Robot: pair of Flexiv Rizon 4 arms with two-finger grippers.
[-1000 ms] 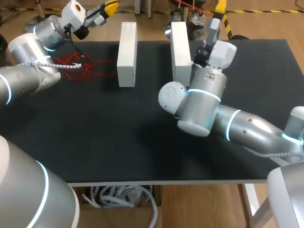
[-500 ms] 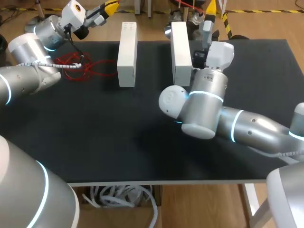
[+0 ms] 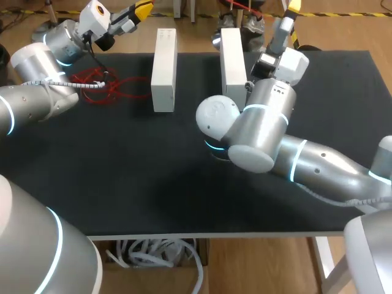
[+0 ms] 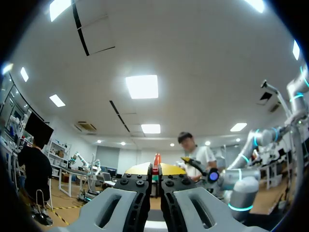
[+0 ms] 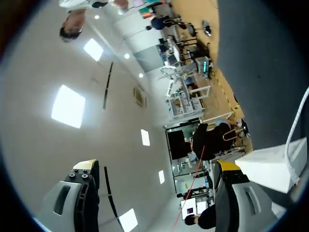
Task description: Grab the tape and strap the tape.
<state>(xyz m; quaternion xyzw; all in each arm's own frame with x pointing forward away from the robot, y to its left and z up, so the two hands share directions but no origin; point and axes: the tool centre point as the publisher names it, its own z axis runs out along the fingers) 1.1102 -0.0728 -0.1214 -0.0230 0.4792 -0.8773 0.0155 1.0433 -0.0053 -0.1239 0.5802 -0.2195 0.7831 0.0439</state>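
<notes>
Upper left, red tape (image 3: 93, 81) is seen held in the left gripper; left gripper (image 4: 155, 170) fingers are pressed together, right gripper (image 5: 157, 168) fingers spread apart.

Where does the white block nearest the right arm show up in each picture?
Head view: the white block stands at the black table's far edge, just left of the right arm.
Right wrist view: one white block, likely the same, beside the open right pincer.
Left wrist view: not in it.
Shared landmark: the black table, in head and right wrist views.
</notes>
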